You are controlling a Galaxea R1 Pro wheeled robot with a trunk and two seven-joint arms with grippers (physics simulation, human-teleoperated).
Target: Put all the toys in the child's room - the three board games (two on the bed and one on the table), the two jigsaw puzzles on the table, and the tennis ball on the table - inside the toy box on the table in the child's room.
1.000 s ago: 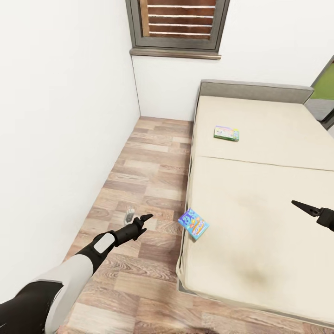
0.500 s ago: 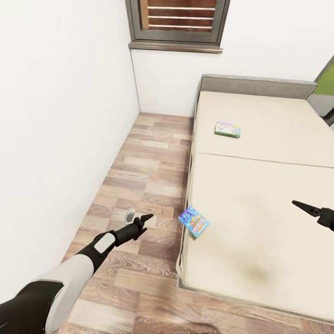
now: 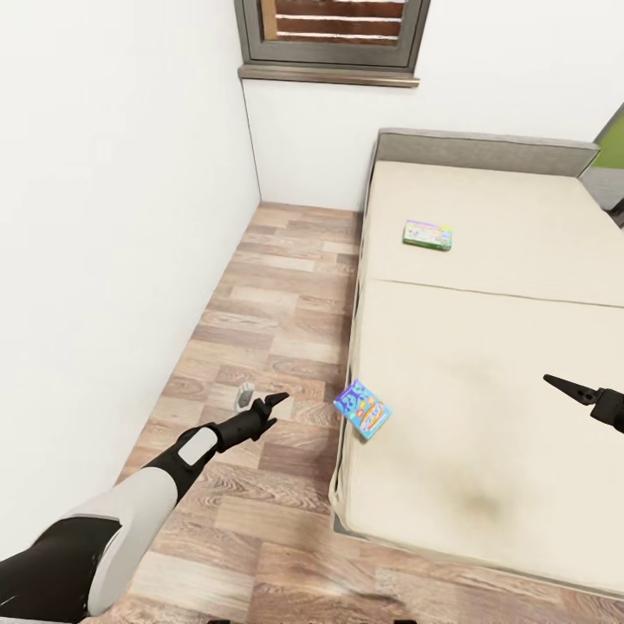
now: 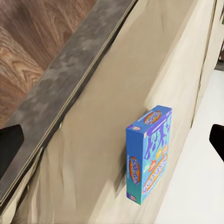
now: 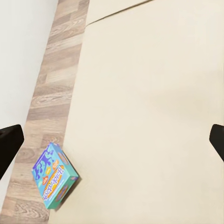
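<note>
A small blue board game (image 3: 362, 409) lies at the left edge of the bed (image 3: 485, 347), slightly overhanging it, and a green one (image 3: 426, 235) lies flat farther up near the headboard end. The left gripper (image 3: 270, 402) hangs over the wood floor (image 3: 277, 329) just beside that edge, its fingers spread with nothing between them. The right gripper (image 3: 563, 387) hovers over the mattress, empty; I cannot tell how its fingers are set.
</note>
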